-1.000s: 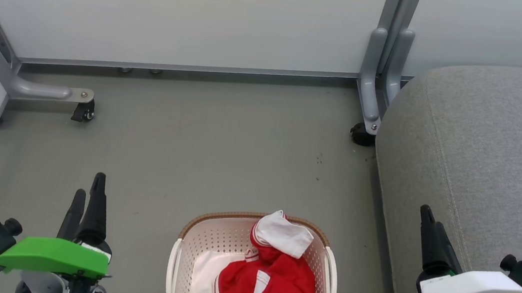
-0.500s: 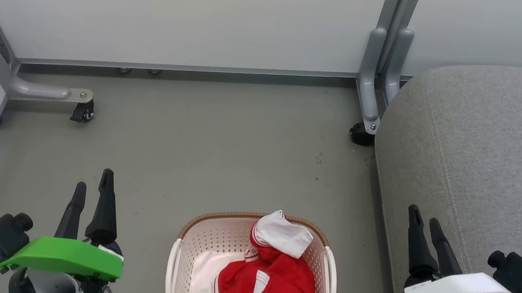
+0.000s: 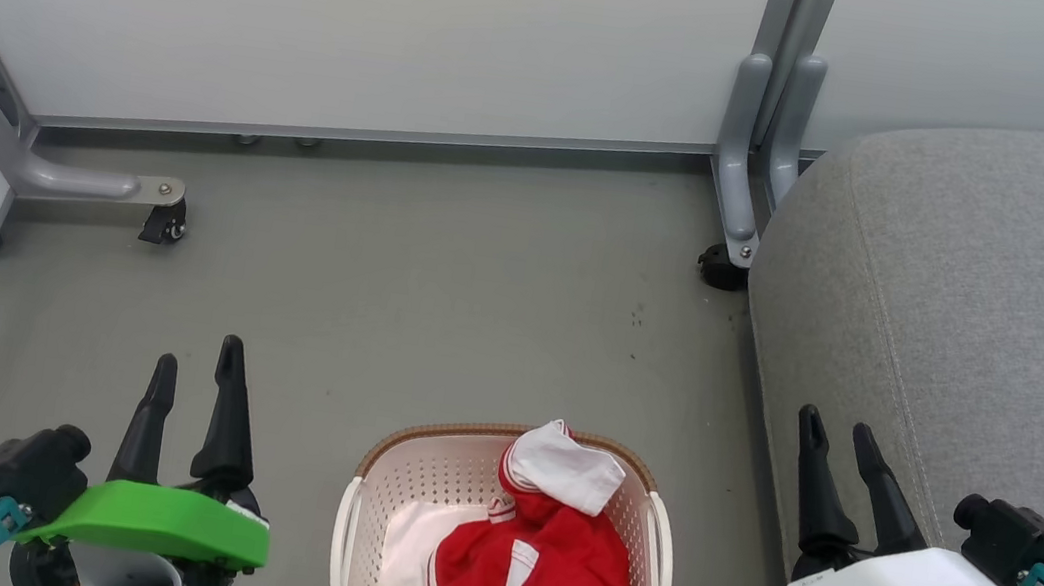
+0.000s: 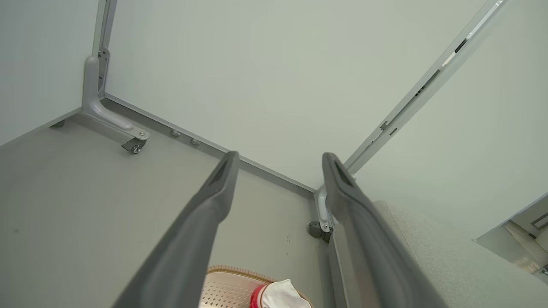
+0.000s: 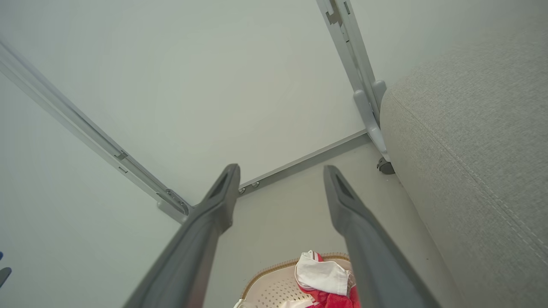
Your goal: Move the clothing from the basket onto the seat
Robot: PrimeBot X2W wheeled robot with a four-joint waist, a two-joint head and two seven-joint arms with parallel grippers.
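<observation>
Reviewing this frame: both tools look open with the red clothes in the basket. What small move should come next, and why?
Probably lower the right tool toward the red soft-fabric garments with white trim heaped in the cream perforated plastic basket. It and the left tool stand open, holding nothing, and it is nearer the large grey fabric seat cushion.

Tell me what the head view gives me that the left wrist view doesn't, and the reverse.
Head view: the "23" print on the red clothing, the white handles of the basket, and the right end effector, open near the seat. Left wrist view: a bright gap past the edge of the panel. Shared: the left end effector, open, the basket's brown rim, white fabric, seat, floor, a castor.
</observation>
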